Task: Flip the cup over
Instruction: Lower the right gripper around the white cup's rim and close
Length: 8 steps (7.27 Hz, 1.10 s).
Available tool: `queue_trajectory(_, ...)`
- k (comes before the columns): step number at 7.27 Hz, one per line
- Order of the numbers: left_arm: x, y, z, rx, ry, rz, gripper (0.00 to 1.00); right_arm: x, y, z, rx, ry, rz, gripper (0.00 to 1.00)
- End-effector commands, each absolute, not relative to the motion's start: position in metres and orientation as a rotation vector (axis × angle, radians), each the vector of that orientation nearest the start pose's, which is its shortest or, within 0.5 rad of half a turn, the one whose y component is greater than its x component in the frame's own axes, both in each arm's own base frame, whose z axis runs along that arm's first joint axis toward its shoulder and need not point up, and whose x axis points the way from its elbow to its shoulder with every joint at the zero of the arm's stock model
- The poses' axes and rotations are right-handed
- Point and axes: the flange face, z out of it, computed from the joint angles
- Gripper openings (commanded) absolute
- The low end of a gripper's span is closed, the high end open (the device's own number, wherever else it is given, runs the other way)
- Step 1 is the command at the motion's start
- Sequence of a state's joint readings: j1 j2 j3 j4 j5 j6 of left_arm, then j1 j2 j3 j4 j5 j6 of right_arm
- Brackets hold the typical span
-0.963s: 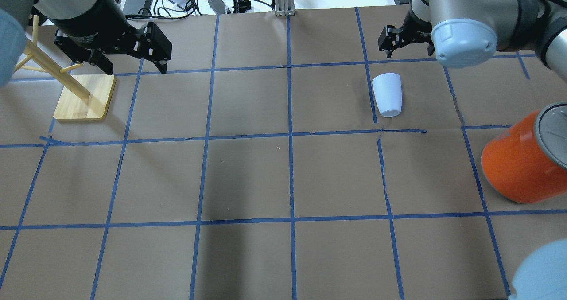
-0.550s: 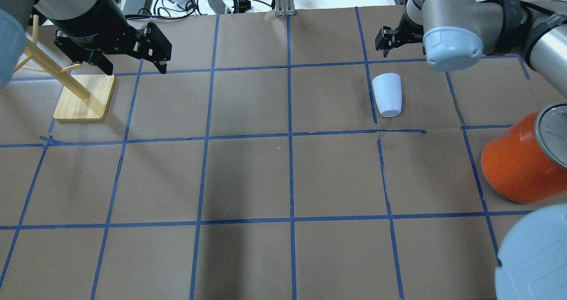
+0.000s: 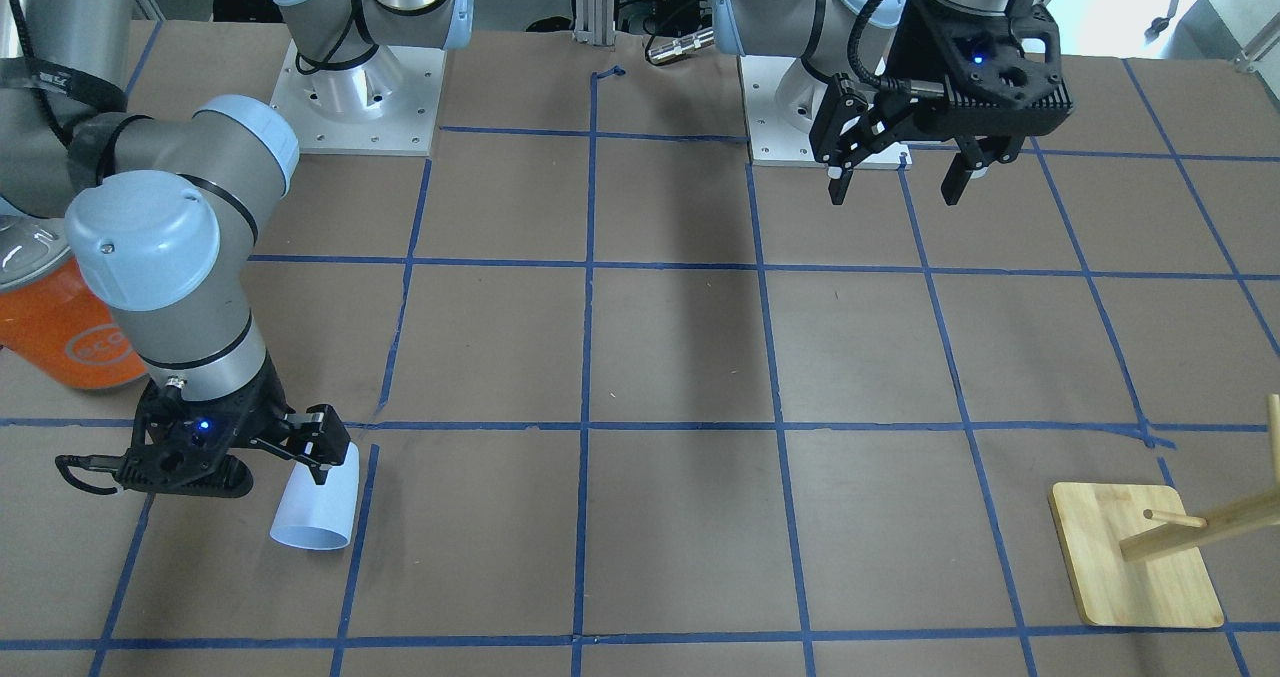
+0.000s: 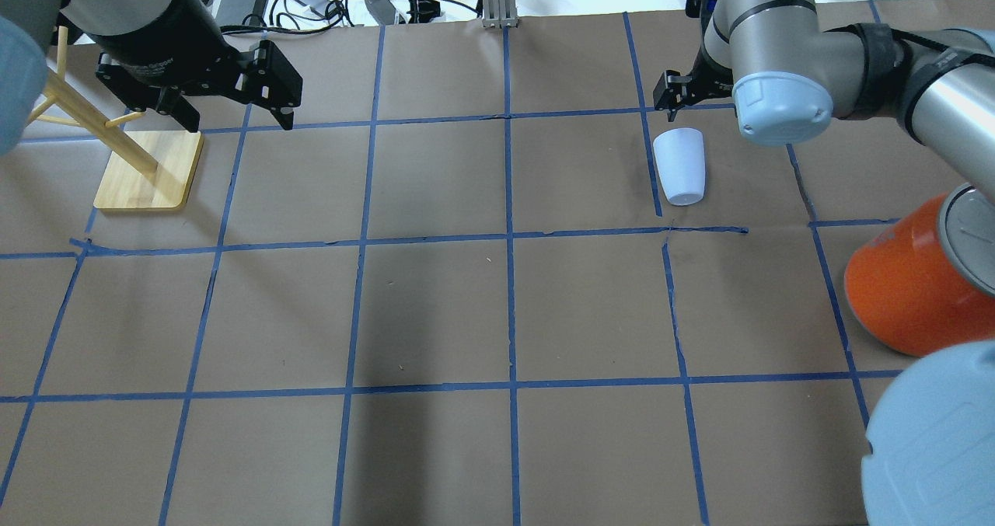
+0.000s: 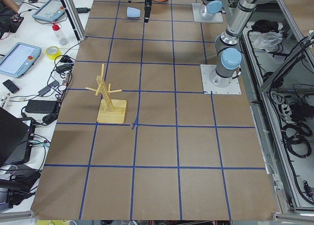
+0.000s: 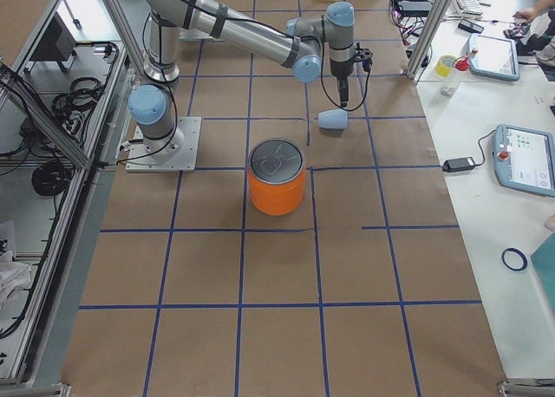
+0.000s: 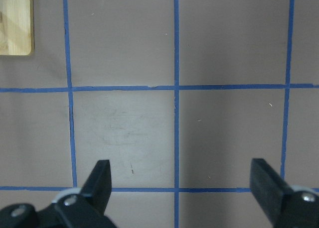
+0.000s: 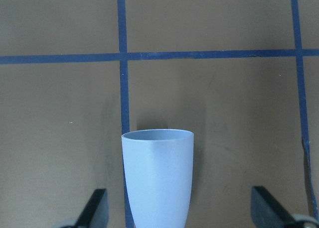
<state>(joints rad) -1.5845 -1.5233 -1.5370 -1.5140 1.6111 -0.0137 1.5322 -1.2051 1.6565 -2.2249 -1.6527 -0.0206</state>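
Right gripper (image 8: 180,210), wide apart, straight down over the toppled cup (image 8: 157,178).

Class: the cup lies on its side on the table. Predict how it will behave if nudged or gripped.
Lying on its side, the cup would probably roll if nudged sideways; its taper suggests a curved path. It looks small and thin-walled, so likely light and easily knocked away. Its smooth wall may slip in the jaws.
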Motion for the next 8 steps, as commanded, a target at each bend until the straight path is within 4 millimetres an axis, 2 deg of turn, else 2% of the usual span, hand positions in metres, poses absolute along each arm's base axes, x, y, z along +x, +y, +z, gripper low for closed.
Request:
queue_trajectory(1, -0.136, -0.481, 0.534, -0.004, 3.096, -0.215, 1.00, 0.104, -0.622, 0.301, 0.023, 3.215, -0.305, 1.00)
queue_trajectory(3, -0.136, -0.482, 0.533, -0.004, 3.096, -0.213, 1.00, 0.104, -0.628, 0.287, 0.027, 3.213, -0.308, 1.00)
queue_trajectory(8, -0.135, -0.482, 0.535, -0.007, 3.094, -0.220, 1.00, 0.105, -0.636, 0.267, 0.027, 3.212, -0.337, 1.00)
